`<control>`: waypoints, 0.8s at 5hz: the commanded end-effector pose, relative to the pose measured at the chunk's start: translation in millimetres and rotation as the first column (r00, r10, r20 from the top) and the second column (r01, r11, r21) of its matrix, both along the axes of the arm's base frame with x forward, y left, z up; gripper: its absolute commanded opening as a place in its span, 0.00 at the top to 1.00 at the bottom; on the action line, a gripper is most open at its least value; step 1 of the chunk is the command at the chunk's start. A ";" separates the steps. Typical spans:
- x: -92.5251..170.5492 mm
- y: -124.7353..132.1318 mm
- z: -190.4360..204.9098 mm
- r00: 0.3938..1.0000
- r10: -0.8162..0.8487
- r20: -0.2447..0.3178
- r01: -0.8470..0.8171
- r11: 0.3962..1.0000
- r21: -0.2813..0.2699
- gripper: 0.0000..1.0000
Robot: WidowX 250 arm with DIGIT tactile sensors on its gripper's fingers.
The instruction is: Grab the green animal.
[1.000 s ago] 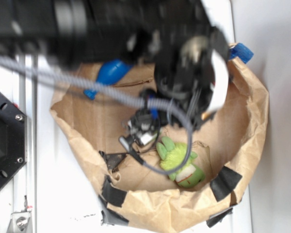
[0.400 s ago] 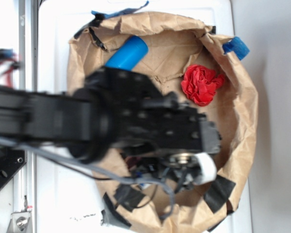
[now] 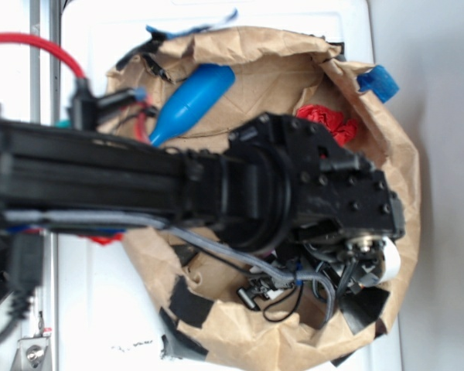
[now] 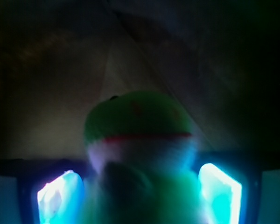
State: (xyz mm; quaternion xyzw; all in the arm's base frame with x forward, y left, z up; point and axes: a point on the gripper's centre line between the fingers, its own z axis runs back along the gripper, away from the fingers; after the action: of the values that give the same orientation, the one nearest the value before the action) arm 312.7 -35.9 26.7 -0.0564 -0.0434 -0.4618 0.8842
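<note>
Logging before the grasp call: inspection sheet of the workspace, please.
Surface: brown paper basin, black tape patches, on a white table.
Job's things: green animal sits between the pincer pads; hidden by the arm in the exterior view.
Clutter: blue pin, red ball partly hidden.
Grippers: pincer straddles the animal, pads either side; contact unclear.
Cables: grey loom, red wire.
Surroundings: grey wall on the right.

green animal [image 4: 140,140]: 1 | blue pin [image 3: 189,102]: 1 | red paper ball [image 3: 330,122]: 1 | paper bag [image 3: 240,58]: 1
</note>
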 end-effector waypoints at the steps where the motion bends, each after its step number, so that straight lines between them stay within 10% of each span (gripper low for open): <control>1: -21.0 -6.7 25.9 0.995 -0.054 0.081 0.054 0.999 0.007 1.00; 4: -29.8 43.7 136.8 0.853 0.517 0.074 -0.521 0.850 0.072 1.00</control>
State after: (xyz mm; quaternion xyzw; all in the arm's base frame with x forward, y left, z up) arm 277.4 20.7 144.4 0.0002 -0.0223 -0.1934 0.9809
